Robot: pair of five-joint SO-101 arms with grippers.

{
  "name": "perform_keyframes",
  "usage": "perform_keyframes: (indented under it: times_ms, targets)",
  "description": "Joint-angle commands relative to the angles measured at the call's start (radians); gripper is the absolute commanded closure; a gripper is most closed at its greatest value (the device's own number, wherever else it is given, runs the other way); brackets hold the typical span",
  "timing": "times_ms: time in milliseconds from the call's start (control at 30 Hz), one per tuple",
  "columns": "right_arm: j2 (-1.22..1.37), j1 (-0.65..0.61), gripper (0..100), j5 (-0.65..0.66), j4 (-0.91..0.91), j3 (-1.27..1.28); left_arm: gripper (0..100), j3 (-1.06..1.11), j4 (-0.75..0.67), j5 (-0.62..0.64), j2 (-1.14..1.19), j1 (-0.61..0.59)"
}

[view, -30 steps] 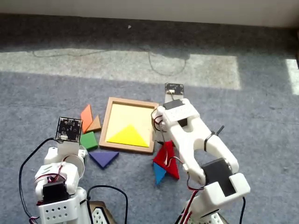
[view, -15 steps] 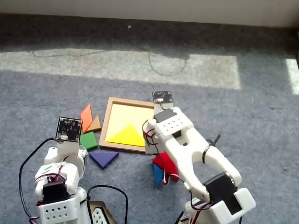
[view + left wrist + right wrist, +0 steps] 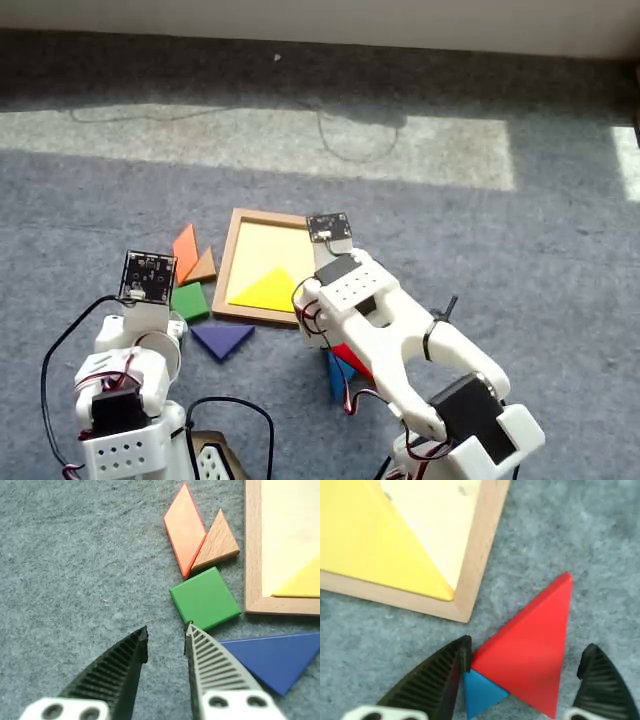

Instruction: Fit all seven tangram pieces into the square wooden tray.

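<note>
right hand (image 3: 527, 650) spread wide, straddling red triangle (image 3: 540, 615), looks set to pinch its edges, nothing gripped yet | triangle flat on table (image 3: 500, 280), 5 o'clock off the tray (image 3: 479, 555), touching small blue triangle (image 3: 480, 692) | left hand (image 3: 166, 630) open, empty, just beside green square (image 3: 205, 598)

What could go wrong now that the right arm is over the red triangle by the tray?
1. The right gripper is open astride the red triangle, and the small blue triangle lies against its edge beside one finger. Closing could pinch or drag both pieces.
2. The red triangle sits near the tray corner, so a tilted grip might catch it on the rim.
3. Setting it down could nudge the yellow triangle in the tray.
</note>
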Motion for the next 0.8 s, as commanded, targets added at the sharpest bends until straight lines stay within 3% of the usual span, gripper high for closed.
perform_keyframes:
  times_ms: [0, 133, 767]
  targets:
    - [-0.051, -0.024, 67.0, 0.002, 0.002, -0.007, 85, -0.004, -0.015, -0.012, -0.031, -0.010]
    - [-0.047, -0.024, 67.0, 0.008, 0.081, -0.010, 85, -0.004, -0.015, -0.012, -0.031, -0.008]
    - [-0.039, -0.035, 67.0, 0.012, 0.079, 0.041, 85, -0.004, -0.015, -0.012, -0.031, -0.008]
